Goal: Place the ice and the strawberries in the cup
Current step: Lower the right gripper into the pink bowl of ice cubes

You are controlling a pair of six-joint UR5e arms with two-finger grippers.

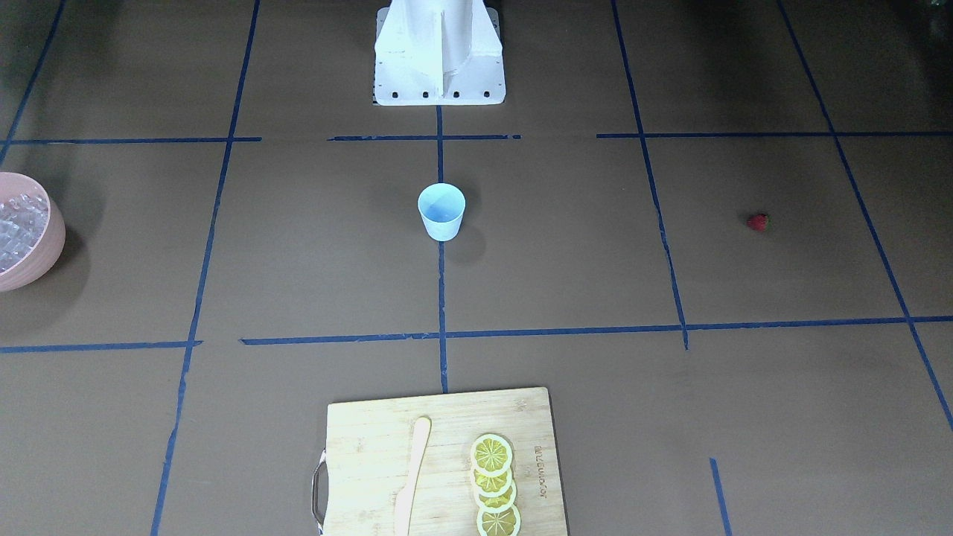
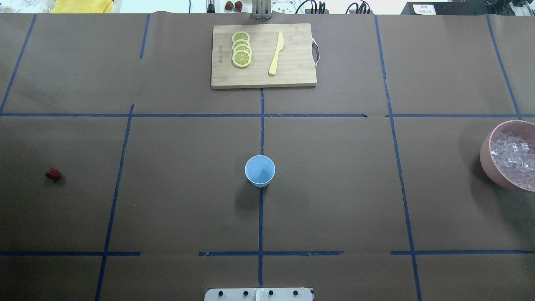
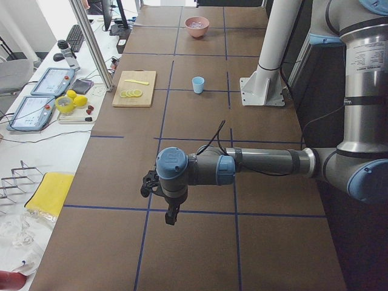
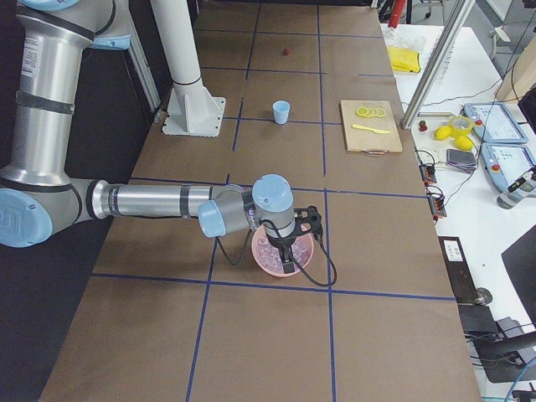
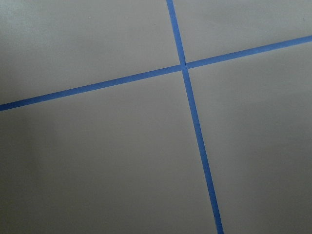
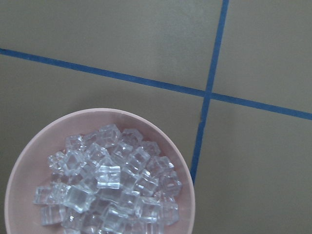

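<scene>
as each gripper shows only in a side view, the state of the jaws cannot be told for either arm. the left gripper [image 3: 172,213] is seen pointing down above the table [image 2: 334,188], near a crossing of blue tape lines [image 5: 185,68]; only bare brown surface and that crossing are shown by the left wrist camera. the right gripper [image 4: 289,261] is held over the pink bowl [image 6: 29,161], pointing down; no fingers are shown by the right wrist camera.

the ice [image 6: 107,190] is heaped in the pink bowl, which is placed well in from the table's edge on the robot's right side. the cup [image 2: 259,170] is set upright at the table's centre, on the middle tape line, well apart from both grippers; its inside is seen as plain blue. the strawberry [image 2: 53,174] is laid alone on the table on the robot's left side, well apart from the cup.

at the far edge from the robot, a cutting board [image 2: 292,71] is placed; four overlapping lemon slices [image 2: 241,49] and a pale knife [image 2: 276,53] are laid on it side by side.
</scene>
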